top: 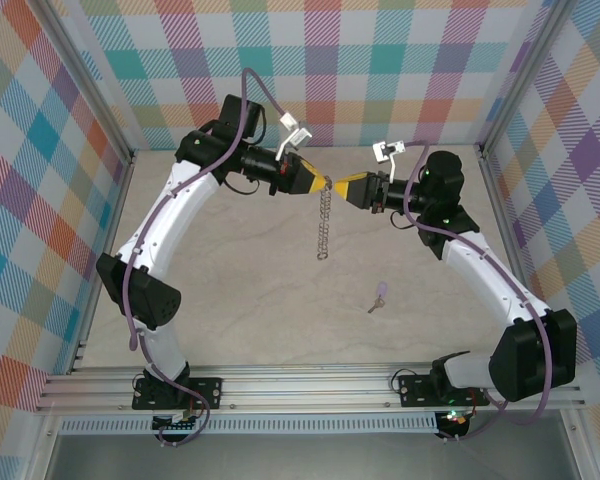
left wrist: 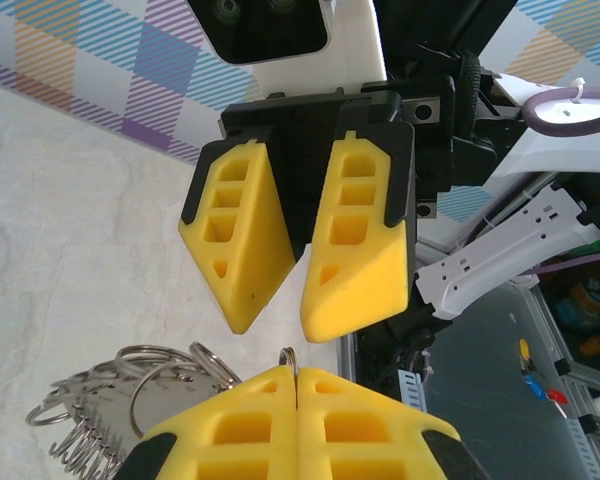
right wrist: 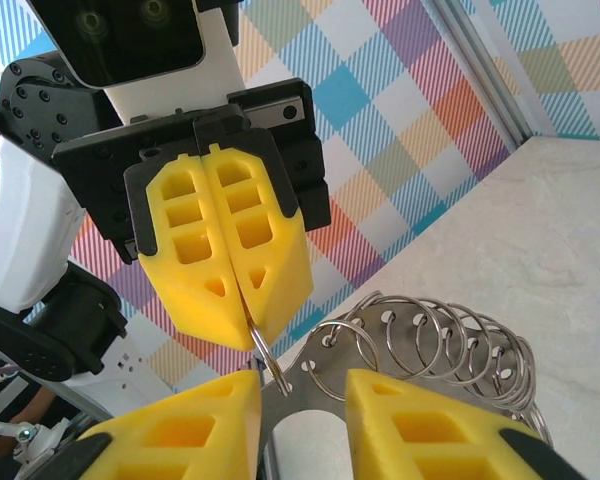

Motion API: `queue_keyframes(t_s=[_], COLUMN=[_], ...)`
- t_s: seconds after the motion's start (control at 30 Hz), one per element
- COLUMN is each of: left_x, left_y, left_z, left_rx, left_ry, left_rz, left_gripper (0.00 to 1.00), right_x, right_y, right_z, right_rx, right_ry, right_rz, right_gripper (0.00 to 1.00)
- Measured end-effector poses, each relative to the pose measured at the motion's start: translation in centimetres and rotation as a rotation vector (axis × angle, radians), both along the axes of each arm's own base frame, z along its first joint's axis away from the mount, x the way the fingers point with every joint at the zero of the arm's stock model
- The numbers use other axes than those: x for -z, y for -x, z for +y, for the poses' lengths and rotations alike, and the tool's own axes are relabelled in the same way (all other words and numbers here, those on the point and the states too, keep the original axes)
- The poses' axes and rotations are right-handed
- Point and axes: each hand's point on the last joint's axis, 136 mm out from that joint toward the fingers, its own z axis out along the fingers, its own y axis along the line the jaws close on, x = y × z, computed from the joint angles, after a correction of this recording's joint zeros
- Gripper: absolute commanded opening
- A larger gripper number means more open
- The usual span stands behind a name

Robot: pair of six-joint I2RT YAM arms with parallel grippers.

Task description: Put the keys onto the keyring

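Observation:
The keyring (top: 323, 225) hangs as a string of silvery rings below my left gripper (top: 325, 182), which is shut on its top ring above the table. In the left wrist view that thin ring (left wrist: 291, 358) pokes out between my shut left gripper (left wrist: 296, 374), and the other rings (left wrist: 120, 395) bunch at lower left. My right gripper (top: 348, 188) faces it tip to tip. In the right wrist view its jaws (right wrist: 300, 420) stand apart around the end of the keyring's metal plate (right wrist: 430, 340). The lilac-headed key (top: 379, 296) lies on the table, away from both grippers.
Plaid walls close in the table (top: 240, 300) at the back and sides. A metal rail (top: 310, 385) runs along the near edge by the arm bases. Both grippers meet high over the back middle.

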Motion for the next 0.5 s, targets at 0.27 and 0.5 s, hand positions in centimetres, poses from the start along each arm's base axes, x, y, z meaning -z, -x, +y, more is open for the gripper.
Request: queue_keyframes(t_s=[0.27,0.5], left_x=[0.18,0.08], left_y=[0.08,-0.03], left_z=[-0.03,-0.17], left_rx=[0.006,0.011], left_ry=[-0.002,0.003], left_rz=[0.017,0.018], left_gripper=[0.0,0.0], right_x=[-0.08,-0.57], right_y=[-0.02,0.41], right_z=[-0.02,0.49], right_rx=[0.012,-0.005], right_ry=[0.003,0.0], right_rz=[-0.003,-0.015], right_gripper=[0.21,0.28])
